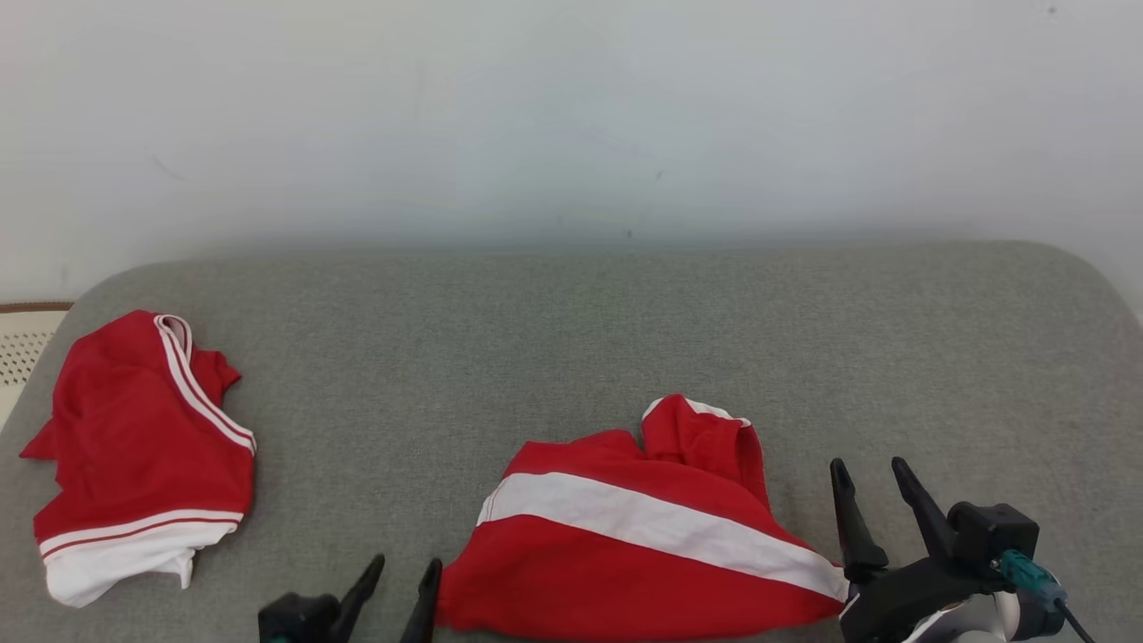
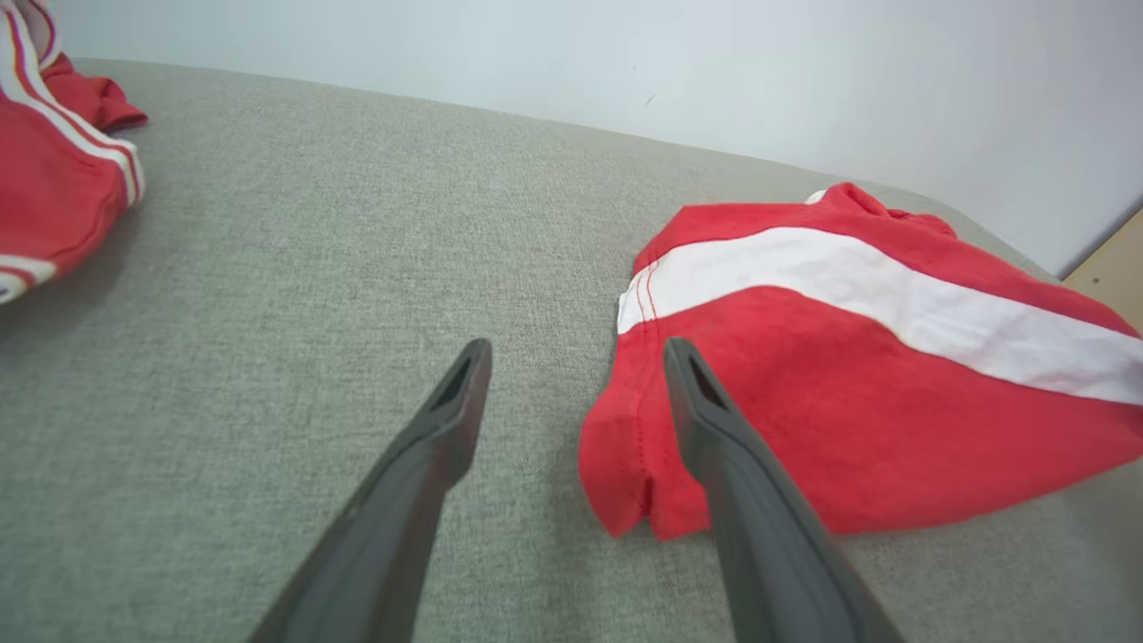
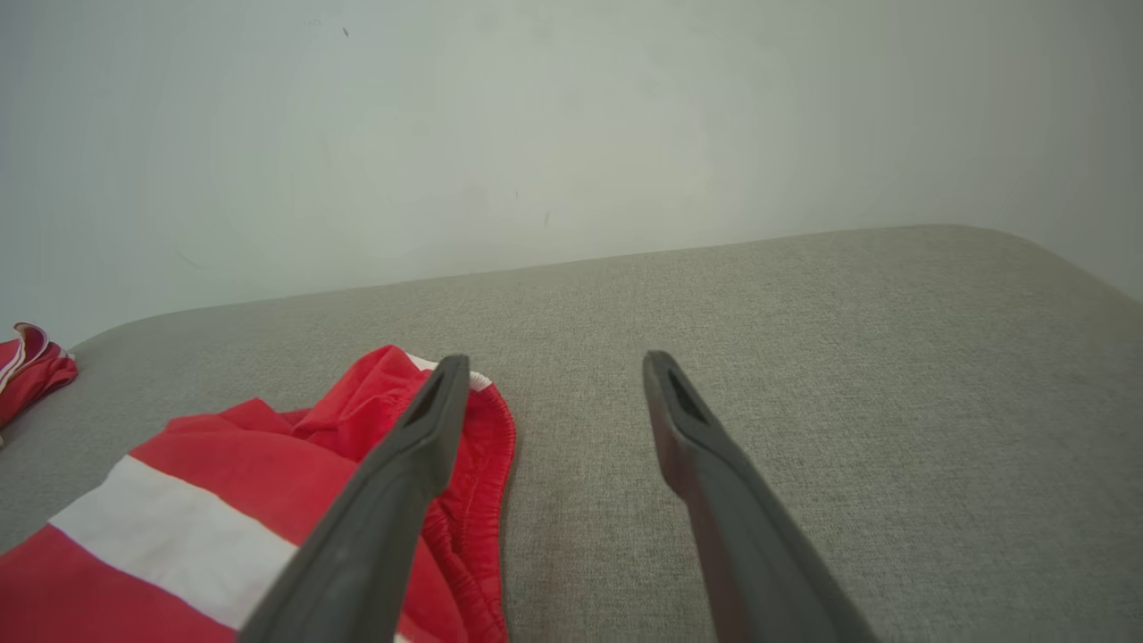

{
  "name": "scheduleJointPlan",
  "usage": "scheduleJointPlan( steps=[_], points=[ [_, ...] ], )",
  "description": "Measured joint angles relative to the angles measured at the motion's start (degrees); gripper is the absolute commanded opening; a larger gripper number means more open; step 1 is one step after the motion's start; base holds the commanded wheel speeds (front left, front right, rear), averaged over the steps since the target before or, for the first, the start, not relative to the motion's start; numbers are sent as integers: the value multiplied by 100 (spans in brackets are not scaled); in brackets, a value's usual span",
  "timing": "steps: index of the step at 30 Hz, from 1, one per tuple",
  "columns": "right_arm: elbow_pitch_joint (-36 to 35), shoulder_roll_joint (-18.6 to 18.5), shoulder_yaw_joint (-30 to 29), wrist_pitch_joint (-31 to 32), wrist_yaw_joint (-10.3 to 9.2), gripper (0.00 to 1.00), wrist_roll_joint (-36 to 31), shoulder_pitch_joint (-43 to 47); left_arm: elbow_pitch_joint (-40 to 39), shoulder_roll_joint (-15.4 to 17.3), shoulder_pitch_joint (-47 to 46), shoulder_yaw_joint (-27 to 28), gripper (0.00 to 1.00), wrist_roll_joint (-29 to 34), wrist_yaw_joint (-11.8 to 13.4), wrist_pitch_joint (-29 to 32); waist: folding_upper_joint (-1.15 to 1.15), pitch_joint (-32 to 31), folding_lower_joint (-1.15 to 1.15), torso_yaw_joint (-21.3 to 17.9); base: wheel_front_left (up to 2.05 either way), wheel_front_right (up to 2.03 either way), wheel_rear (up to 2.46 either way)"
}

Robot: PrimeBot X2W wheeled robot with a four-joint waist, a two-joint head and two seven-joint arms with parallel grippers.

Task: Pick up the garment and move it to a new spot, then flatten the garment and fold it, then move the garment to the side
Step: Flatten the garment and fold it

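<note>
1. Found, on the grey cushion (image 1: 571, 339), the garment (image 1: 643, 536) stretched lengthwise from one hand to the other.
2. Noted right hand (image 1: 866, 462) open, empty; garment's end just to its left.
3. Noted left hand (image 1: 408, 561) open, empty; garment's corner just to its right, judged within easy reach.

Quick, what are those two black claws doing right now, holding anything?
Left gripper: open, empty, beside the red cloth garment with the white stripe.
Right gripper: open, holding nothing.
</note>
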Motion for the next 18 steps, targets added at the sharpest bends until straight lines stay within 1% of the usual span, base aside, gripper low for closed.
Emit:
scheduleJointPlan(
  steps=[6,12,18],
  points=[
    [-8,2,123,0,0,100,23,7,394,-31,-616,-34,100,19,-21,0,0,49,0,-172,0,0,0],
    [2,2,253,0,0,100,25,-82,1111,-45,-1239,-342,100,-2,-23,0,1,167,1,-402,0,0,0],
    [20,-21,331,0,0,100,33,-186,1607,-51,-1562,-572,100,-294,-23,0,1,310,1,-638,0,0,0]
  ],
)
